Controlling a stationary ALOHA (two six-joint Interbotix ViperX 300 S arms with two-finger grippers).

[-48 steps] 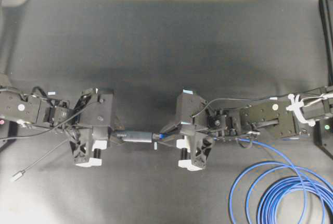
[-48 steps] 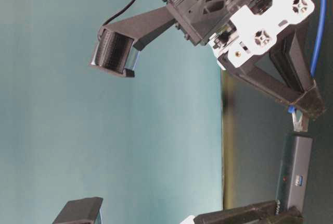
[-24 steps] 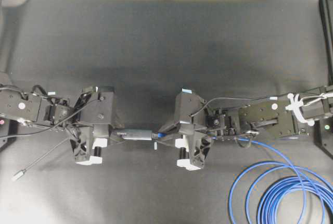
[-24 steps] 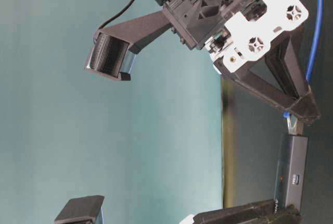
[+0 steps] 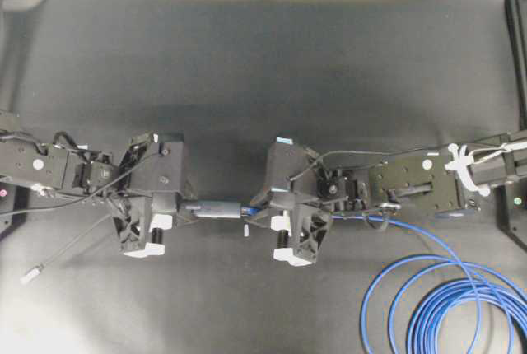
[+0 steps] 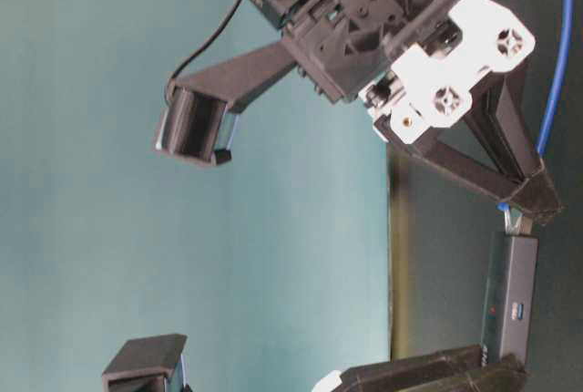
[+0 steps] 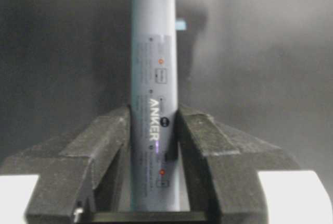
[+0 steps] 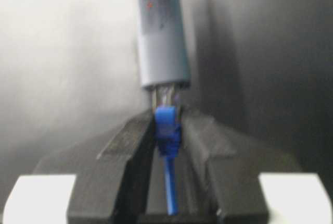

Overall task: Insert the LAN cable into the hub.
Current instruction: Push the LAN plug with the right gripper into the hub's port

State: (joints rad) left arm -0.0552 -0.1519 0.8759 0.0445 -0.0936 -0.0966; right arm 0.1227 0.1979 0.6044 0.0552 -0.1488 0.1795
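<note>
Plug (image 8: 167, 97) entering hub (image 7: 154, 104), above tabletop's middle.
Left gripper (image 7: 154, 146) clamping hub, right gripper (image 8: 167, 130) pinching cable (image 5: 428, 309); keeping both in line, pressing straight till seated.

A robotics lab bench: black mat (image 5: 263, 66), plain teal backdrop (image 6: 182, 255), two camera-fitted arms.

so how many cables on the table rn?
2. The blue LAN cable coils at lower right, its plug at the hub. The hub's thin grey tail trails lower left. Parts run hidden under the arms.
</note>
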